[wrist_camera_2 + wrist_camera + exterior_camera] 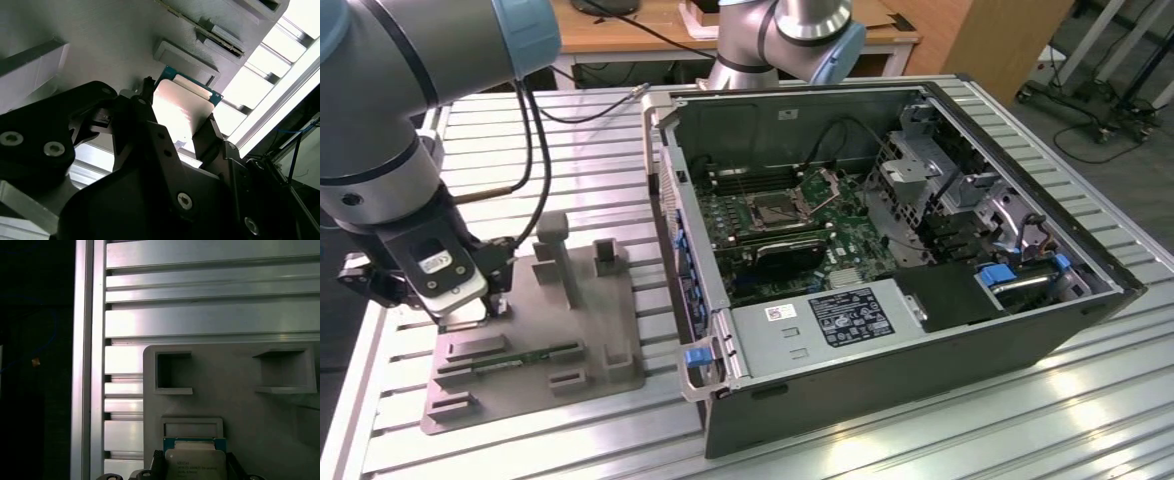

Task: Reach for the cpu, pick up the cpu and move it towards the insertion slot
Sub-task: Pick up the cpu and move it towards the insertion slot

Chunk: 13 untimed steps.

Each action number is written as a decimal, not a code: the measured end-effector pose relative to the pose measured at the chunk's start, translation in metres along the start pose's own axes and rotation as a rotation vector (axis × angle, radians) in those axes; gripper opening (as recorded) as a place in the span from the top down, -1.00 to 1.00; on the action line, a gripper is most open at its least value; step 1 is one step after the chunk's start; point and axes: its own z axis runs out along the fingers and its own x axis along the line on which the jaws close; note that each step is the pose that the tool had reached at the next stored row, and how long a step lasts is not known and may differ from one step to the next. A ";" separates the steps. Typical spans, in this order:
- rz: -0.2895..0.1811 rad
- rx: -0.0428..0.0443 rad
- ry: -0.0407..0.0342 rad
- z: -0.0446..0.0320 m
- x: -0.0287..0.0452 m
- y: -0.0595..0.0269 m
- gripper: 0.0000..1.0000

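The cpu (176,111) (194,463) is a small square chip with a silver top and a green-edged rim, lying low on the grey tray (594,330). My gripper (460,312) (177,114) (194,467) is down on the tray at the exterior view's left. Its black fingers (146,100) press against two opposite sides of the chip. The insertion slot (770,210) is a dark square socket with a metal frame on the green motherboard, far off toward the exterior view's right inside the open computer case (894,340).
A thin green memory stick (520,358) lies in the tray, and grey posts (558,250) rise from it beside my gripper. The tray and case rest on a ribbed aluminium table (961,430). A second arm's base (781,40) stands behind the case.
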 end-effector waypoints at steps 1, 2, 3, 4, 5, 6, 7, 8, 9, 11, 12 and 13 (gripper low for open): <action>0.000 0.0000 0.0001 -0.0003 0.0000 0.0000 -0.10; 0.000 0.0001 0.0002 -0.0006 0.0000 0.0000 -0.10; 0.000 0.0001 0.0002 -0.0008 0.0000 0.0000 -0.10; 0.000 0.0001 0.0001 -0.0011 0.0000 0.0000 -0.10; 0.000 0.0000 0.0001 -0.0013 0.0000 0.0000 -0.10; 0.000 0.0000 0.0001 -0.0015 0.0000 0.0000 -0.10; 0.000 0.0000 0.0002 -0.0018 0.0000 0.0001 -0.10; 0.000 0.0001 0.0001 -0.0021 0.0000 0.0001 -0.10; 0.000 0.0001 0.0002 -0.0024 0.0000 0.0001 -0.10; 0.000 0.0001 0.0002 -0.0029 0.0000 0.0001 -0.10; 0.000 0.0000 0.0001 -0.0031 0.0000 0.0001 -0.10; 0.000 0.0001 0.0001 -0.0035 0.0000 0.0001 -0.10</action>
